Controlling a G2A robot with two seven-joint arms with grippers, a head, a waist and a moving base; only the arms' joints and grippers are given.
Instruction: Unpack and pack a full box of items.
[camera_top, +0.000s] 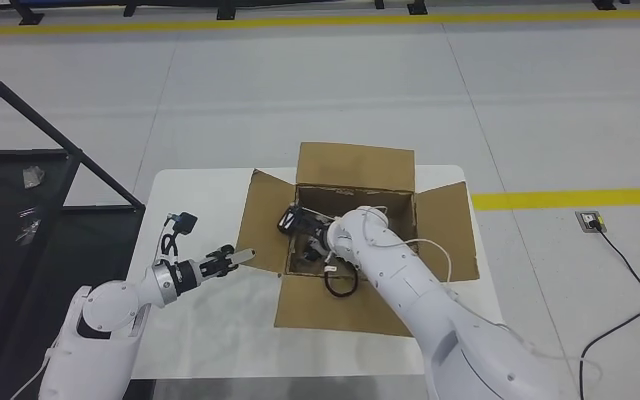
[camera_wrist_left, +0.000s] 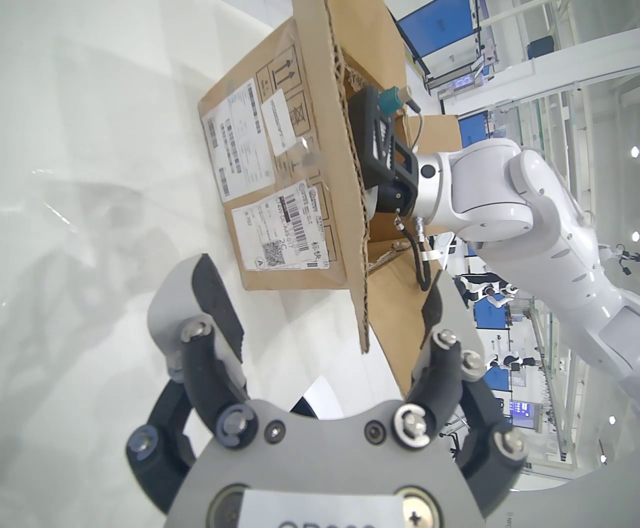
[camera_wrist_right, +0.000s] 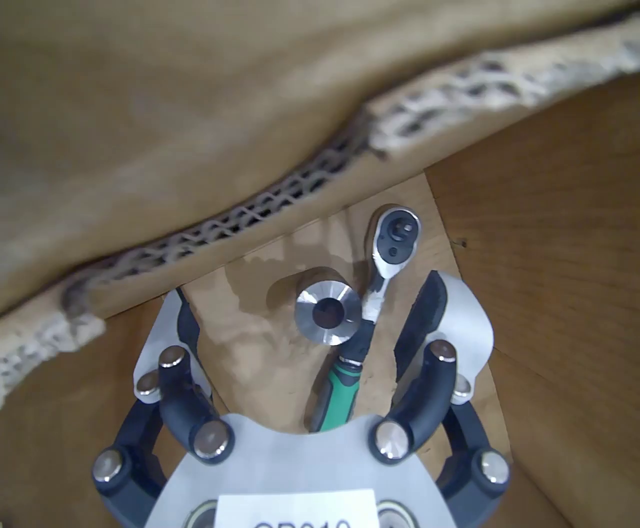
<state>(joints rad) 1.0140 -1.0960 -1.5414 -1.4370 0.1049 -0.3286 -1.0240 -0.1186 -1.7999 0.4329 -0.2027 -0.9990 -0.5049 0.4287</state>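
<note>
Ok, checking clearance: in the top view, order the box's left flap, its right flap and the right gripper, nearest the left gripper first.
1. left flap, just beside the left gripper
2. right gripper, inside the box
3. right flap, box's far side

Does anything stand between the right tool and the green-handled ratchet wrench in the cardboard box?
Nothing visible does. The open right tool hangs over the silver ratchet wrench with green handle on the floor of the brown cardboard box. A round silver metal socket lies beside it.
</note>
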